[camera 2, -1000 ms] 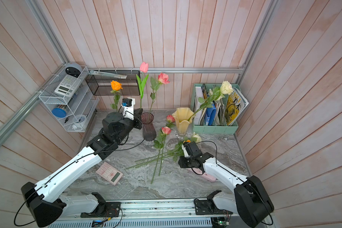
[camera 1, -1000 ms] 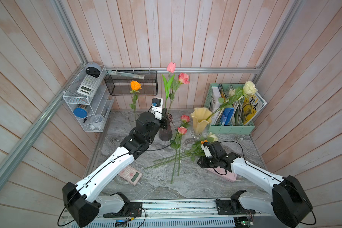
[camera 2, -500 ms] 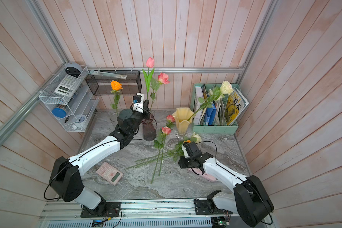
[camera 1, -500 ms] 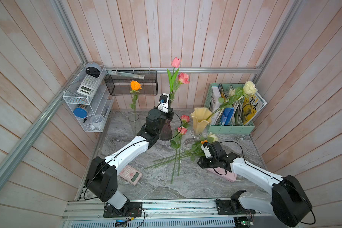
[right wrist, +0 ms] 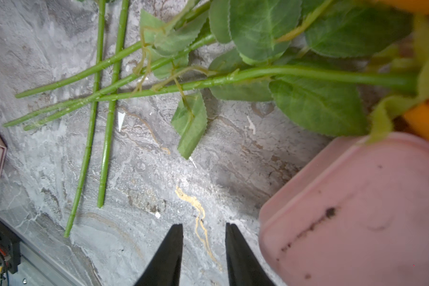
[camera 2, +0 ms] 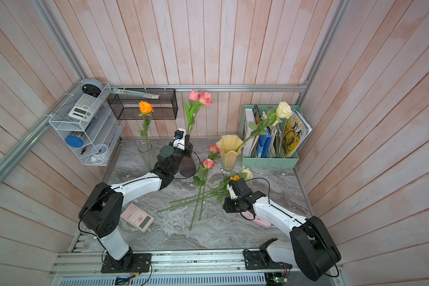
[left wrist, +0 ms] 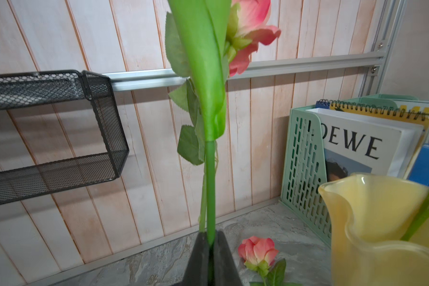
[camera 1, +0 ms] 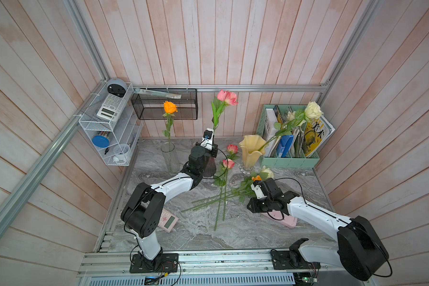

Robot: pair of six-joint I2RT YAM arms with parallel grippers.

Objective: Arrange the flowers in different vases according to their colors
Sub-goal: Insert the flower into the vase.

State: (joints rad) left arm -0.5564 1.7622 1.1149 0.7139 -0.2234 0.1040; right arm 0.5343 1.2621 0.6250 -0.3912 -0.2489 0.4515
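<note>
Pink tulip (left wrist: 209, 111), white book (left wrist: 357, 153) lettered "OEWE"

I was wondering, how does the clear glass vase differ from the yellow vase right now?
The clear vase is a tall straight see-through cylinder; the yellow vase is cloudy with a wavy flared rim. The clear vase holds an orange rose standing nearly upright; the yellow vase holds a cream rose leaning over the green file holder. Both stand upright on the table.
</note>
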